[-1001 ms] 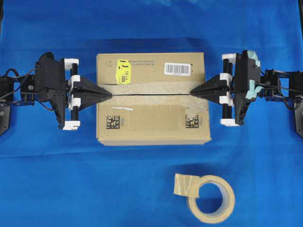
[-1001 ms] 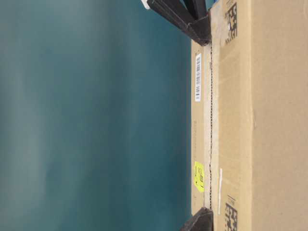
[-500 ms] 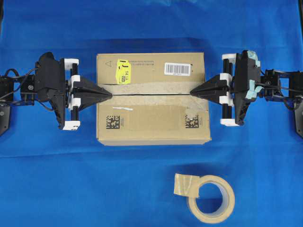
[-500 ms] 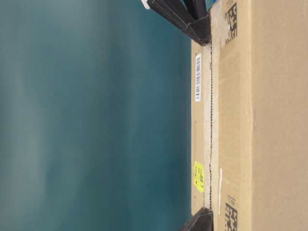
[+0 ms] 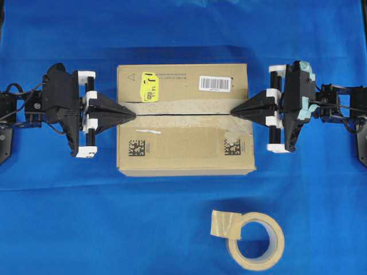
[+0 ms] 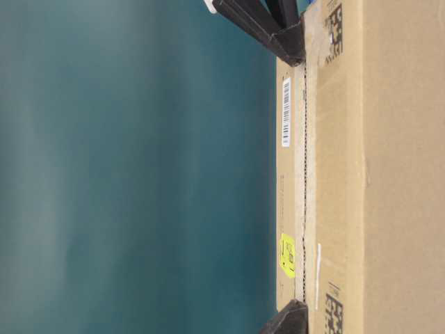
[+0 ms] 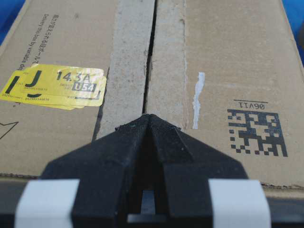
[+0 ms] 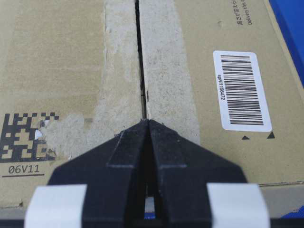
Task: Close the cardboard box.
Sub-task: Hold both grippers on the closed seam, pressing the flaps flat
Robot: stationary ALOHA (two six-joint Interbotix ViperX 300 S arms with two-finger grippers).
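The cardboard box [image 5: 184, 119] sits on the blue cloth [image 5: 114, 217], both top flaps folded flat and meeting at a narrow centre seam [image 7: 149, 61]. The left gripper [image 5: 133, 115] has its fingers pressed together, tip resting on the seam at the box's left edge, holding nothing. The right gripper [image 5: 233, 111] mirrors it at the right edge, likewise pinched closed and empty. A tape roll [image 5: 255, 240] lies in front of the box, well apart.
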